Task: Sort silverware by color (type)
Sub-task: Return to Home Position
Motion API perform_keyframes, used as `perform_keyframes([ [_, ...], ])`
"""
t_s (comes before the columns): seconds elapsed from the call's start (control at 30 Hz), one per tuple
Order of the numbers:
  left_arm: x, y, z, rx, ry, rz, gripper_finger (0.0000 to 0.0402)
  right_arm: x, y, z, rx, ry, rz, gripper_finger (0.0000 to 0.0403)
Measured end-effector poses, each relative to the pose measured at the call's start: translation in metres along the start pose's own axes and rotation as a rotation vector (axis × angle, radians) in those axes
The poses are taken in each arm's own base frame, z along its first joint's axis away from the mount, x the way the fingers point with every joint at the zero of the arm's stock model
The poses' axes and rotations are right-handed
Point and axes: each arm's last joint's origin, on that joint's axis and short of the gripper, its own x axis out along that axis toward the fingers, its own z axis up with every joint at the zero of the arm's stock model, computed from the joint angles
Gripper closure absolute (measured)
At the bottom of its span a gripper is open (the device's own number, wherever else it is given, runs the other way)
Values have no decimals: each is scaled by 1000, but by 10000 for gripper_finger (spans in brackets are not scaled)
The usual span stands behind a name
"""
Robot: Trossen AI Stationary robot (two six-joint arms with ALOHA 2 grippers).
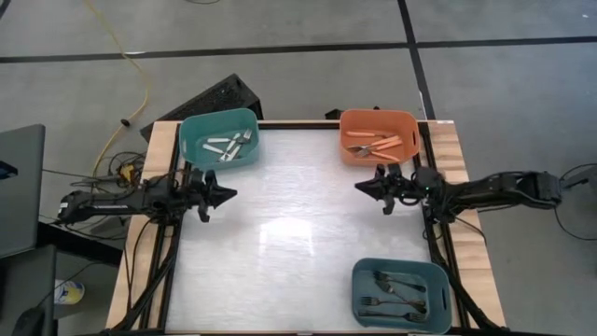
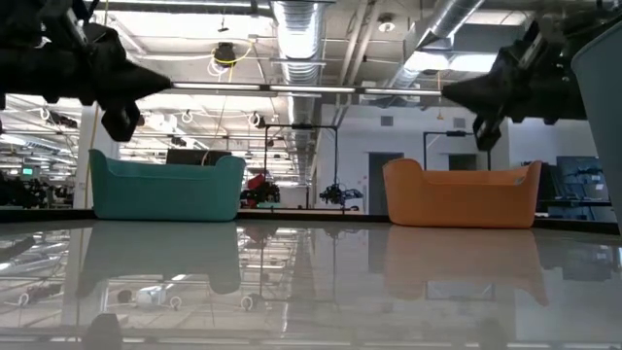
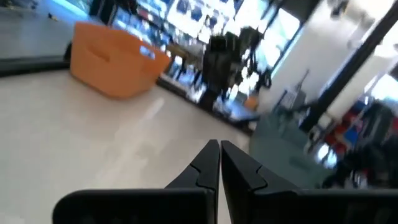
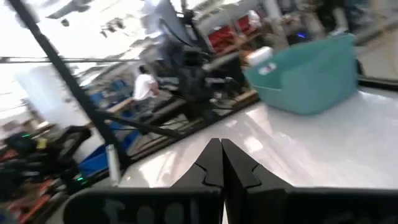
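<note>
L claw [image 1: 229, 194], R claw [image 1: 360, 188] pressed together, empty, over bench [image 1: 280, 233]. Sorted: white forks [image 1: 229, 147] in green bin [image 1: 189, 140], orange forks [image 1: 375, 147] in orange bin [image 1: 347, 126], black forks [image 1: 396, 291] (prob.) in blue bin [image 1: 362, 278].

Glossy reflective tabletop [image 1: 298, 252], smooth plastic green bin [image 1: 186, 140]

White glossy table [image 1: 280, 224] with wood side edges. Three bins sit on it: green bin [image 1: 189, 140] in the far left corner, orange bin [image 1: 378, 118] far right, blue bin [image 1: 401, 266] near right. All well apart.
</note>
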Motion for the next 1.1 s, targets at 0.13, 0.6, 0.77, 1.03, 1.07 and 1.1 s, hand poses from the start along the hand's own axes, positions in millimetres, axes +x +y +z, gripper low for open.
perform_keyframes([
  [0.13,-1,5,-11,16,129,22,401,0,-5,-3,-8,42,-23,388],
  [0.6,-9,-5,-7,-22,217,-191,401,-4,9,6,-121,35,-29,388],
  [0.77,-11,-1,-4,-3,135,-49,401,-24,9,-3,-163,105,-62,388],
  [1.03,-10,6,-5,16,56,111,401,-35,17,5,-337,7,-72,388],
  [1.07,-10,6,-5,12,55,108,401,-36,17,4,-326,18,-76,387],
  [1.1,-10,6,-5,6,59,99,401,-36,16,3,-310,32,-80,385],
])
